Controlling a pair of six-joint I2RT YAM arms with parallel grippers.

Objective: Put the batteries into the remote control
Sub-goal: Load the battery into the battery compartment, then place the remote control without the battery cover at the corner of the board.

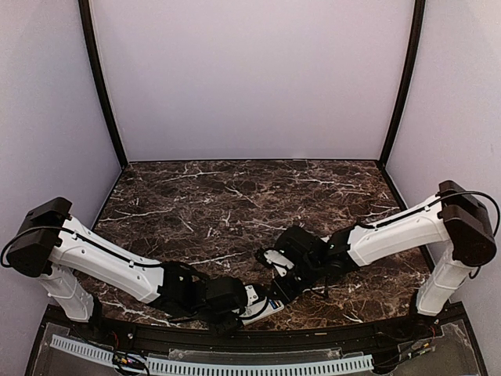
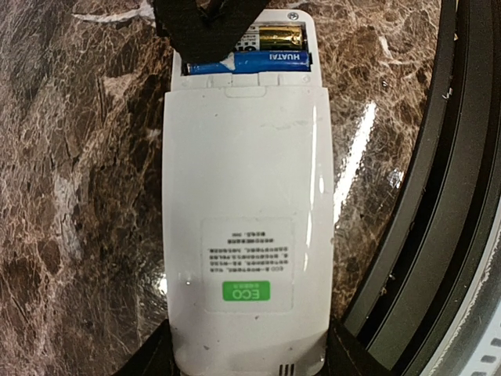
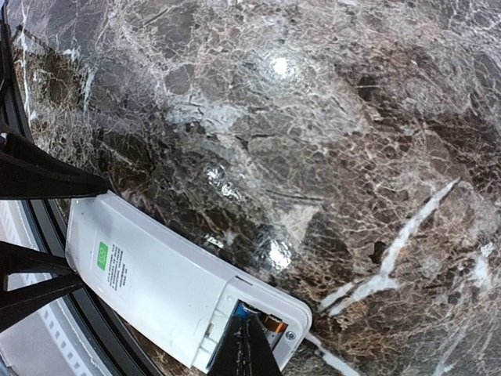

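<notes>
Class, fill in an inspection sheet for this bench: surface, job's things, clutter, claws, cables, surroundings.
Surface: glossy table, dark veined marble pattern.
Job's things: remote control back up at the near edge, battery bay open; blue battery seated in it.
Clutter: nothing seen.
Claws: left claw grips the remote's lower end by its sides; right claw, tips together, reaches into the bay.
Cables: black cable along each arm.
Surroundings: pale walls, black corner posts, white slotted duct along the near edge.
</notes>
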